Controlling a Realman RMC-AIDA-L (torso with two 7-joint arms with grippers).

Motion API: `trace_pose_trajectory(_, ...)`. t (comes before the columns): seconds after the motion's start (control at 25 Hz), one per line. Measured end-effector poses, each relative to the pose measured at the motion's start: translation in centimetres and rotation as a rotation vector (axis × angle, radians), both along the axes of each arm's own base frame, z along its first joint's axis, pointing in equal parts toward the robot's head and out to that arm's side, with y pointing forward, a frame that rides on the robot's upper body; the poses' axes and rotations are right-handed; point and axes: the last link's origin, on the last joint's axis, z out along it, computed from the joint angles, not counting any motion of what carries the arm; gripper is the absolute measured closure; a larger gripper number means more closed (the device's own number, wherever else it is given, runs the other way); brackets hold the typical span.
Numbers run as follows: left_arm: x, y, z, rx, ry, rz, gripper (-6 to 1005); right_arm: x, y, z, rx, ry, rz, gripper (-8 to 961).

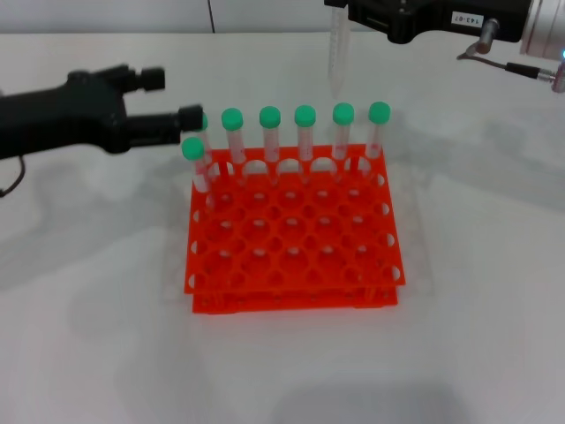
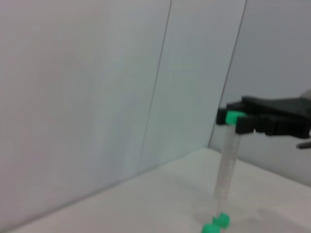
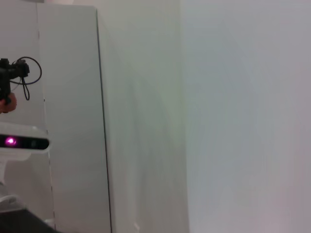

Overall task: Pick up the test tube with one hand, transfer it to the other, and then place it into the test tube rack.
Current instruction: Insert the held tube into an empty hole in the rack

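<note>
My right gripper point(image 1: 340, 7) clamps the test tube point(image 1: 338, 55) by its capped top, hanging it upright, tip down, above the table just beyond the far edge of the orange test tube rack point(image 1: 291, 231). My left gripper point(image 1: 177, 99) hovers with fingers spread wide, holding nothing, at the rack's far-left corner.

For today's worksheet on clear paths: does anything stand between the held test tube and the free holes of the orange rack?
Partly: the test tube hangs from the right gripper behind the rack, whose back row of green-capped tubes stands before the free holes.
</note>
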Motion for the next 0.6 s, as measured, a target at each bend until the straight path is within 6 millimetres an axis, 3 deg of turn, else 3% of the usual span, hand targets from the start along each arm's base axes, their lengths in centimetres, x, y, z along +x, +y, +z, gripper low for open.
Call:
trace_pose_trajectory(0.24,-1.3,-1.5,0.6,-0.081,0.049,0.07,106,0.9,-0.7,-0.1,-0.002,0.025,-0.013,686)
trace_pose_trajectory(0.6,-4.0,-3.4,2.4,-0.108,0.121,0.179,107,0.5,-0.8,-0.8,-0.013,0.025,-0.002,686)
